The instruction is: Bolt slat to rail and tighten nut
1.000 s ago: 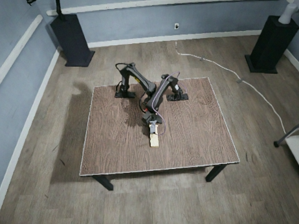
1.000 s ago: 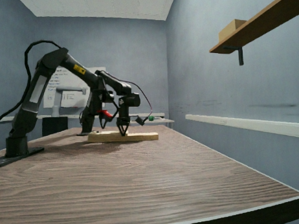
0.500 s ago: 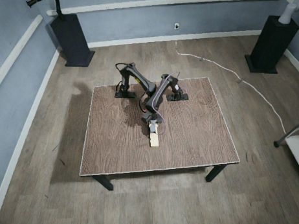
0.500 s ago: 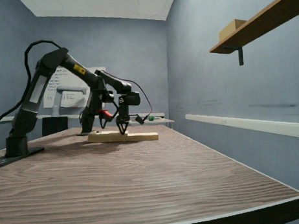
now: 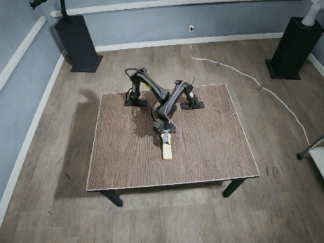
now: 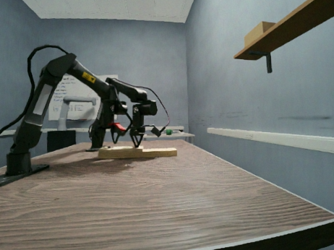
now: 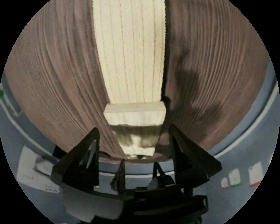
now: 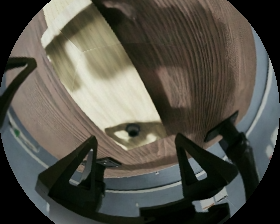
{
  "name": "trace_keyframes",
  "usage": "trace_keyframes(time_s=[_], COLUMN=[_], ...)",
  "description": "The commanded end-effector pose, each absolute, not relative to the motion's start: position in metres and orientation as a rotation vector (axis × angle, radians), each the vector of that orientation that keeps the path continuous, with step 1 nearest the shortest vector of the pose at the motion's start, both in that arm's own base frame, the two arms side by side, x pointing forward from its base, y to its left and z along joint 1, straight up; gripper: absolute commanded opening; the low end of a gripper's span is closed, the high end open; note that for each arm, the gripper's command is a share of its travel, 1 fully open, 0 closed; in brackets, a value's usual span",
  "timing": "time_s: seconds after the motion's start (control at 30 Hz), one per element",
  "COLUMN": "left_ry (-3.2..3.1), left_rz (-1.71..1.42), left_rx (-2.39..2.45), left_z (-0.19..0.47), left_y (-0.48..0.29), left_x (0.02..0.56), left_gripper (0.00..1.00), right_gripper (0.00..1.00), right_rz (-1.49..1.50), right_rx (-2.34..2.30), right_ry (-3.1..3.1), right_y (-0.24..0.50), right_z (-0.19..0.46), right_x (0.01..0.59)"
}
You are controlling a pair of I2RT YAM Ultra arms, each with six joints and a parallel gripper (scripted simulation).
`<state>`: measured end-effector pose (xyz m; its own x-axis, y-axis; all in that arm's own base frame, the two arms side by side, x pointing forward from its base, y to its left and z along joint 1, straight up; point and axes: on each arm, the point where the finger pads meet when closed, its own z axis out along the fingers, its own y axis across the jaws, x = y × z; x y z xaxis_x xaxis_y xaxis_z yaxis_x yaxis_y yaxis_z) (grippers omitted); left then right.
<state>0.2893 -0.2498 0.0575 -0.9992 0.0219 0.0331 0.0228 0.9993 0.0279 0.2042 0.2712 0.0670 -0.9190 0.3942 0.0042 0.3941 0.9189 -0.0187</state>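
Slat (image 5: pixel 170 136) (image 6: pixel 121 149) (image 7: pixel 135 116) (image 8: pixel 107 90) already on rail (image 5: pixel 167 153) (image 6: pixel 159 152) (image 7: pixel 129 50) (image 8: pixel 54 7), lying flat, with bolt (image 8: pixel 132 130) poking up at its end nearest the arm bases; looks seated through the hole. Left gripper (image 5: pixel 170 128) (image 6: pixel 136 145) (image 7: pixel 134 130) (image 8: pixel 21 62): fingers wide apart, nothing held, at the slat end far from the bolt. Right gripper (image 5: pixel 159 126) (image 6: pixel 116 141) (image 8: pixel 136 139): also spread wide and empty, above the bolt end. Nut not made out; cannot tell whether it's on the bolt or hidden.

Handling, judged by looks: slat is pale wood, probably light and stiff, dry enough to grip without much slip, not fragile. Best hold is across its long side edges, away from the bolt, so the fingers leave room for the nut. Pushing on the far end face could swing it about the bolt, and lifting the bolt end could bring the hole off. Nut likely small and hard, easy to drop; take it by opposite sides, level, and lower it straight over the bolt. Cross-threading is the main risk. Light side pressure from the left gripper would probably stop the slat turning while the right one tightens.
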Motion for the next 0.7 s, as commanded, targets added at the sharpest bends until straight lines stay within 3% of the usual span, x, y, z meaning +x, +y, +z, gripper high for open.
trace_keyframes(time_s=[0.0, 0.67], left_ry=[-3.15, -3.164], left_rz=[0.011, 0.033], left_rx=[-0.035, -0.036], left_z=[0.083, 0.098], left_y=[-0.255, -0.256], left_x=[0.295, 0.296], left_gripper=[1.0, 1.0], right_gripper=[1.0, 1.0], right_rz=[0.01, 0.01], right_rx=[-0.632, -0.632], right_ry=[-3.075, -3.075], right_y=[0.273, 0.273], right_z=[0.07, 0.07], right_x=[0.205, 0.205])
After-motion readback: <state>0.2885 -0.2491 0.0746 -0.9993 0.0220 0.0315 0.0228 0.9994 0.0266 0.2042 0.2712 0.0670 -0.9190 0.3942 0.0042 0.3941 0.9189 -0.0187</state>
